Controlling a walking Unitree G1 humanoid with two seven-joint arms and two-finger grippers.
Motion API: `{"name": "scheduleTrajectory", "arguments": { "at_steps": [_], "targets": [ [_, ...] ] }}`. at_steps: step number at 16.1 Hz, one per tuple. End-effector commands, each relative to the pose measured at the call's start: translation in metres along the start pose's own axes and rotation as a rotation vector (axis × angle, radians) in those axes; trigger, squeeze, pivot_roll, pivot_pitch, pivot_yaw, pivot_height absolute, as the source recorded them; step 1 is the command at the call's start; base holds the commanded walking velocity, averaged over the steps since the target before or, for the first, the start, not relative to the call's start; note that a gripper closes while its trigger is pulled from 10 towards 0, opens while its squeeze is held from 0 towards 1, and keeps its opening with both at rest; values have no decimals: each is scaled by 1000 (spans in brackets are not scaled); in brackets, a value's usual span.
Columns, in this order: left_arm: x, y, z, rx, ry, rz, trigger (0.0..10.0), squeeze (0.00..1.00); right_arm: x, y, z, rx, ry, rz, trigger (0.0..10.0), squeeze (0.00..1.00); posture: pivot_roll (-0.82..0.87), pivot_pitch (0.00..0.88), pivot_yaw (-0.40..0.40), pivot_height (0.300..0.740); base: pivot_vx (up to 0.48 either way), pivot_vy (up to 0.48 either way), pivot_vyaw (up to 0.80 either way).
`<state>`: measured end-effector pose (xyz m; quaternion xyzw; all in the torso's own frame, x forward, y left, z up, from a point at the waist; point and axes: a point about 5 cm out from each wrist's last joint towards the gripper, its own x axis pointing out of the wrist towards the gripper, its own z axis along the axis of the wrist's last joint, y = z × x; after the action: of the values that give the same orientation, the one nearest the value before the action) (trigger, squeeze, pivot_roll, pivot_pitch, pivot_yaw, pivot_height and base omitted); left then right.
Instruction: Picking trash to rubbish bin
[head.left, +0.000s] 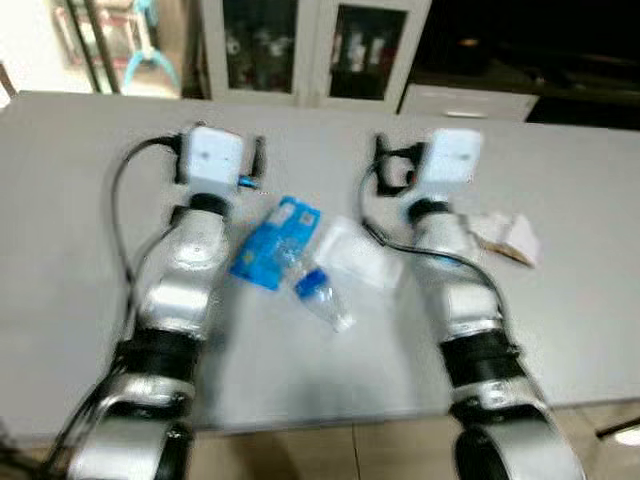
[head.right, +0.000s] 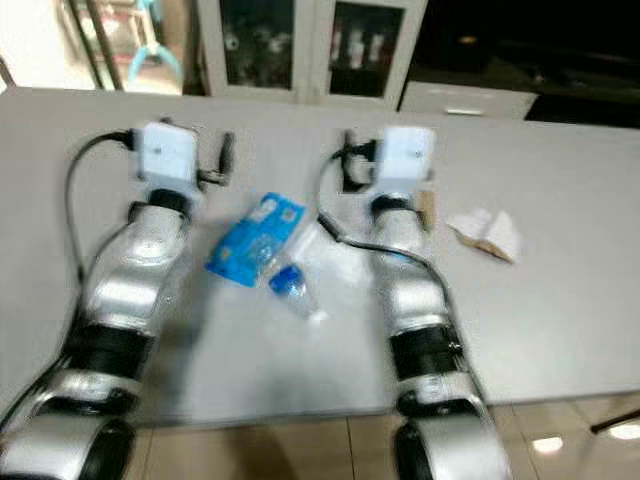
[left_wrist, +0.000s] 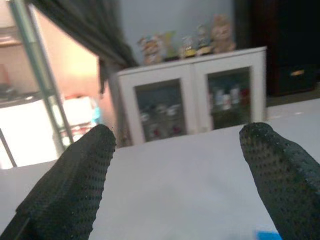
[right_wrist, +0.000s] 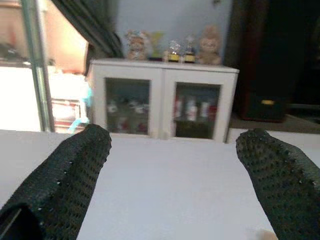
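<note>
Both arms reach out over a pale grey counter (head.left: 80, 250), side by side. The left gripper (left_wrist: 175, 165) hovers above the counter's far-left part with its jaws spread wide and nothing between them; the right gripper (right_wrist: 175, 165) is the same, wide apart and empty, over the middle of the counter.

The trash lies between the two arms: a blue wrapper (head.left: 275, 243), and touching its near-right edge a clear plastic bottle (head.left: 322, 296) with a blue label (lying on its side, tilted toward the near right). Just right of these sits a crumpled white wrapper (head.left: 352, 252), partly against the right arm. Farther right, beyond that arm, is a torn piece of paper (head.left: 510, 238), white with a brownish edge.

Past the counter's far edge stands a white cabinet (right_wrist: 162, 97) with glass doors, small figurines (right_wrist: 172, 45) along its top.
</note>
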<state>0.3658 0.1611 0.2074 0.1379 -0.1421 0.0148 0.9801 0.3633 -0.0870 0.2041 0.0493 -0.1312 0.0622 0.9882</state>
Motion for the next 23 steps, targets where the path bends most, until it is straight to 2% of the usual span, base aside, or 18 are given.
{"name": "scheduleTrajectory", "arguments": {
  "at_steps": [1, 9, 13, 14, 16, 18, 19, 21, 23],
  "targets": [
    [4, -17, 16, -23, -54, -41, 10000, 0, 1, -19, 4, -4, -7, -50, 10000, 0, 21, 19, -89, 740, 345, 0, 0],
    [1, -17, 17, -36, -65, -52, 10000, 0, 0, -18, 2, -4, 1, -42, 10000, 0, 21, 27, -90, 740, 35, 0, 0],
    [-3, -17, 11, -59, -19, -134, 10000, 0, -1, -17, 2, -3, 5, -38, 10000, 0, 21, 29, -88, 740, 0, 0, 0],
    [-4, -13, 8, -60, 1, -134, 10000, 0, -1, -16, 2, -5, 8, -32, 10000, 0, 23, 30, -88, 740, 0, 0, 0],
    [-3, 1, 5, -9, 41, -98, 10000, 0, -2, -16, 0, -6, 12, -28, 10000, 0, 27, 32, -89, 740, 0, 0, 0],
    [-4, 15, -2, 60, 110, -126, 10000, 0, -2, -13, -3, -1, 24, -14, 10000, 0, 35, 32, -89, 740, 0, 0, 0],
    [-4, 14, -2, 50, 109, -134, 10000, 0, -2, -12, -3, -1, 25, -11, 10000, 0, 35, 32, -89, 740, 0, 0, 0],
    [-6, 12, -2, -27, 103, -124, 10000, 0, -3, -11, -4, -1, 26, -10, 10000, 0, 33, 30, -90, 740, 0, 0, 0],
    [-7, 4, 5, -62, 66, -130, 10000, 0, -3, -12, -4, -3, 27, -6, 10000, 0, 31, 27, -91, 740, 0, 0, 0]
  ]
}}
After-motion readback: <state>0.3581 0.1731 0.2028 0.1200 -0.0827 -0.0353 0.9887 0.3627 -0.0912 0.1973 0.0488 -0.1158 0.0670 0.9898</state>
